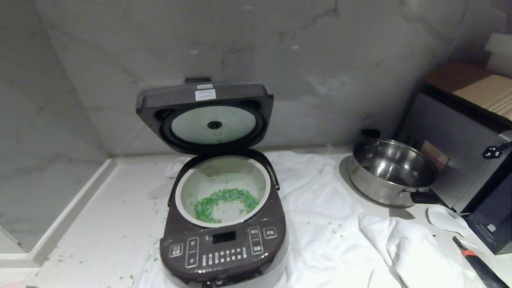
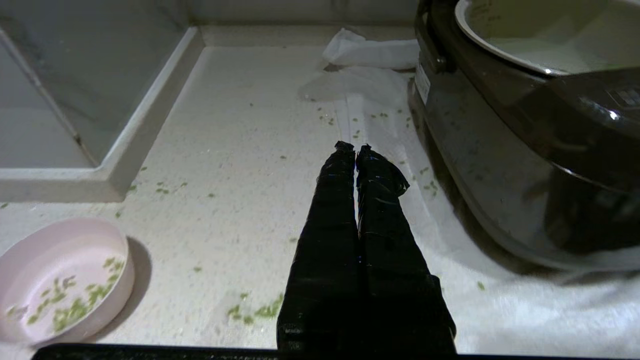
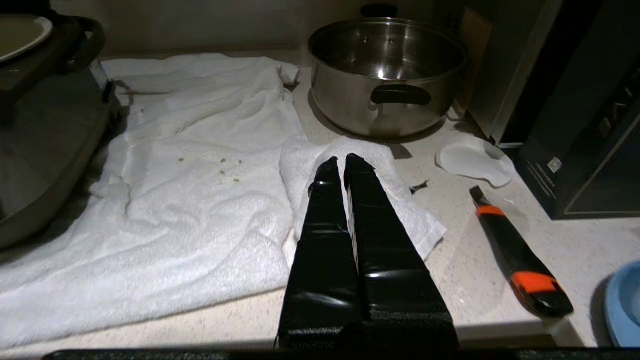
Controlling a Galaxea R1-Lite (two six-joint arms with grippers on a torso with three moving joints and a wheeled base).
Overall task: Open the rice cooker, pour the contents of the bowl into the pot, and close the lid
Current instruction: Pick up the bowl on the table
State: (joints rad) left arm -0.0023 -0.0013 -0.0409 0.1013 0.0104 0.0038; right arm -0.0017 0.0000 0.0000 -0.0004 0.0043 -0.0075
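Head view is showing the rice cooker [image 1: 224, 224] sitting on a white towel [image 1: 320, 208] near the front of the counter, its lid [image 1: 206, 114] standing wide open and leaning toward the far wall, silvery underside facing the camera. Green bits [image 1: 224, 202] are lying in the pot [image 1: 223, 190], so only the closing seems to be remaining. The cooker's long axis is running near to far, control panel pointing at the robot and hinge at the far end. The bowl [image 2: 60, 280] is resting on the counter to the cooker's left, well apart from it, apparently holding a few leftover bits, though that corner is dim. Both grippers are idling low and near: the left gripper [image 2: 355, 150] and the right gripper [image 3: 344, 162] are each pressing their jaws together on nothing. Pushing the lid off-centre risks sliding the cooker on the loose towel, or leaving the latch uncaught; a careless sweep could also be knocking the saucepan [image 1: 394, 172] at right.
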